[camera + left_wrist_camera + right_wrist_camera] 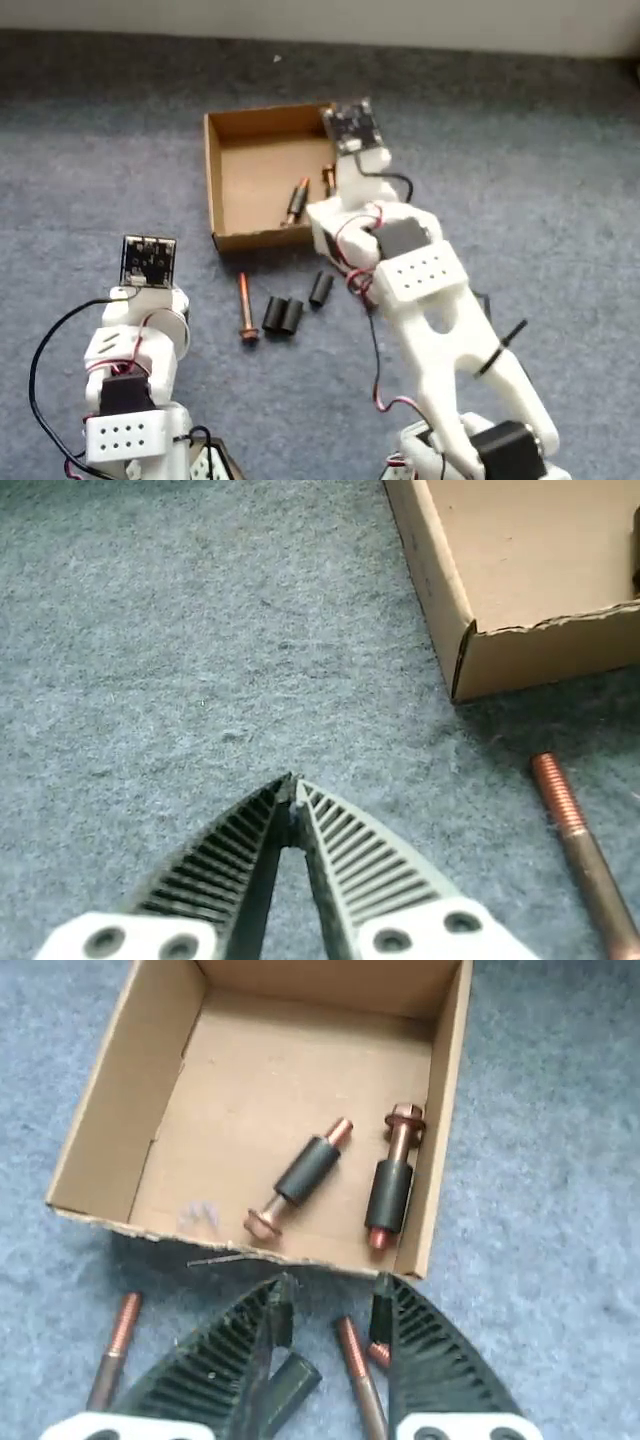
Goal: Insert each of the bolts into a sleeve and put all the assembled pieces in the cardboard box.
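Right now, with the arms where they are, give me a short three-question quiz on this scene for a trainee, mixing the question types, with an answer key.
1. Multiple choice: how many assembled pieces, copper bolts pushed into black sleeves, lie in the brown cardboard box? A one, B two, C four.
2. True or false: the left gripper is shut with nothing between its fingers.
3. Fill in: three bare copper bolts and three loose black cylindrical sleeves lie outside the box on the grey ____.
Key: 1 B; 2 true; 3 carpet.
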Controlling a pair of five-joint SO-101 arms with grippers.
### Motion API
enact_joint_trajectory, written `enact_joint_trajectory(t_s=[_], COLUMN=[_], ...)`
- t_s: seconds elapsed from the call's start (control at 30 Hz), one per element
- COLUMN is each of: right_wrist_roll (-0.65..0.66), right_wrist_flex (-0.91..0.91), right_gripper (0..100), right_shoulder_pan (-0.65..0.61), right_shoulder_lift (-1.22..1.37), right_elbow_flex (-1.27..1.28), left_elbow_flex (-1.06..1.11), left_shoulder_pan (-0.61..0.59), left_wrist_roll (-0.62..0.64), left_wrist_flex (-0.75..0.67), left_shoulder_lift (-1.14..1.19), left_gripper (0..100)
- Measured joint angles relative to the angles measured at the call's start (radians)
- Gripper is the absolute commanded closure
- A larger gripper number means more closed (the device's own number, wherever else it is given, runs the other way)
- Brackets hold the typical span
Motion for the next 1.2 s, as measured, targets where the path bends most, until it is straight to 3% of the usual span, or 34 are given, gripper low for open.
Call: enact_joint_trajectory(t_s=[0.27,0.7,1.2], right_wrist_roll=[-0.206,-0.440,-0.497], right_wrist_flex=[0.138,0.175,0.141], right_gripper=[87.5,87.5,87.5], right_shoulder_pan=[-0.009,-0.025,-0.112], right_shoulder_lift=[-0.021,0.281,0.491], right_elbow_flex=[0.106,0.041,-0.114], left_elbow_flex=[0.000,0.015,0.015], left_shoulder_pan=[0.000,0.000,0.000], left_wrist_roll=[0.000,0.000,0.000], left_wrist_flex=[0.000,-0.003,-0.003], left_shoulder_lift=[0.000,0.000,0.000], left_gripper=[100,100,100])
